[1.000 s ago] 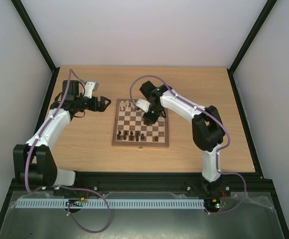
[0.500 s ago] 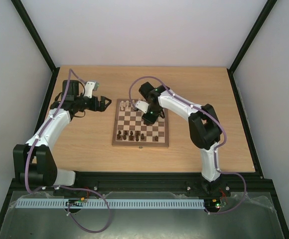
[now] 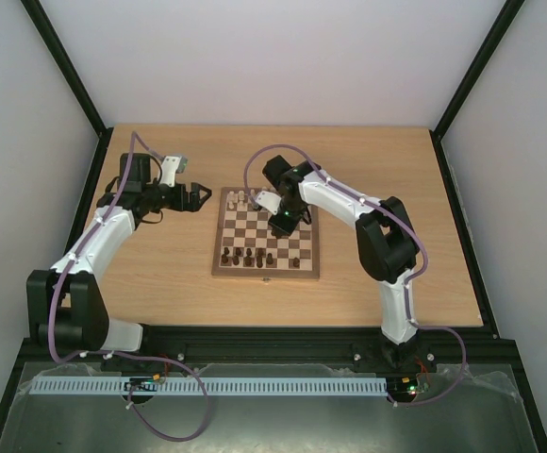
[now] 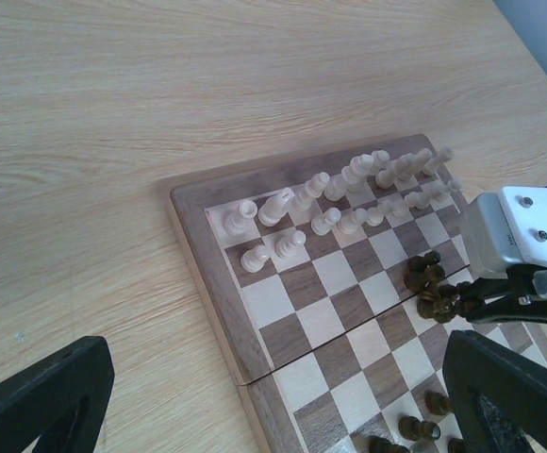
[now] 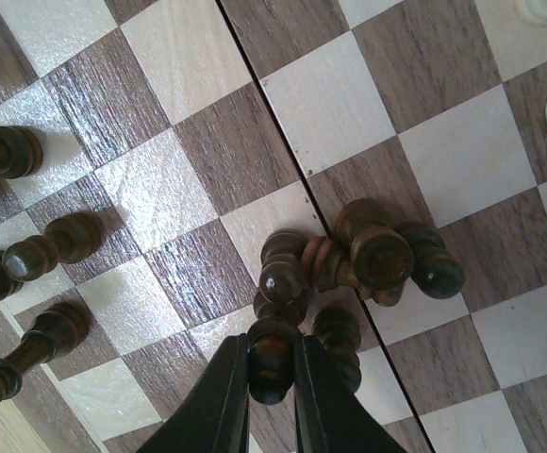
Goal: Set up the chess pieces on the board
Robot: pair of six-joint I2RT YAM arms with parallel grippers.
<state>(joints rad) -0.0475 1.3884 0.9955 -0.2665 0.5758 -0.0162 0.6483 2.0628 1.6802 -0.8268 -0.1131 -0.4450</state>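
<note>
The board lies mid-table. Cream pieces stand in its far rows, seen as two rows in the left wrist view. Dark pieces stand along the near rows. A heap of dark pieces lies tumbled near the board's centre fold. My right gripper is shut on a dark piece at the edge of that heap; it hangs over the board's right half. My left gripper is open and empty, left of the board's far corner, its fingers wide apart.
The right arm's white wrist hangs over the board's middle. Several dark pieces stand or lean at the left of the right wrist view. Black frame rails border the wooden table.
My right gripper has shifted slightly left over the heap of dark pieces. My left arm has barely moved.
</note>
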